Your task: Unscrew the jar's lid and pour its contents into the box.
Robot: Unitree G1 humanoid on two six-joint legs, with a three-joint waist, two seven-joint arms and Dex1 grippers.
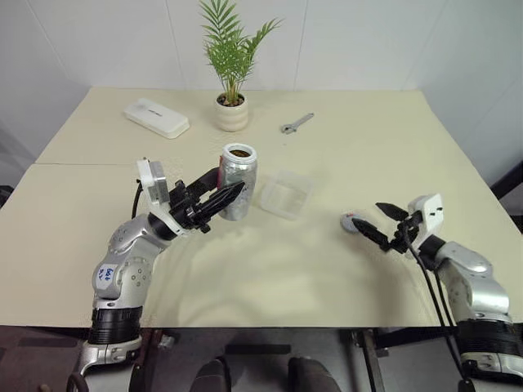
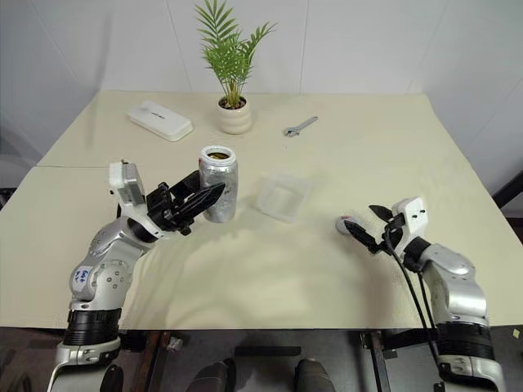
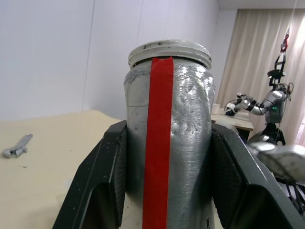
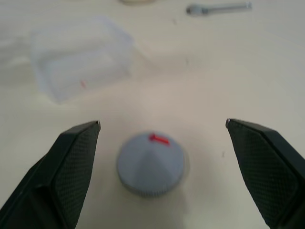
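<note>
My left gripper (image 1: 231,191) is shut on the jar (image 1: 239,178), a silvery cylinder with a red strip down its side (image 3: 157,143), held upright above the table. Its mouth is uncovered and dark brown contents (image 1: 240,153) show inside. The clear plastic box (image 1: 285,194) lies on the table just right of the jar. The grey lid (image 4: 151,164), with a small red mark on top, rests on the table at the right. My right gripper (image 1: 369,217) stands open, its two fingers spread on either side of the lid without touching it.
At the back of the table stand a white pot with a green plant (image 1: 231,113), a white oblong case (image 1: 156,118) and a metal wrench (image 1: 297,123). A dark object pokes in past the table's right edge (image 1: 508,181).
</note>
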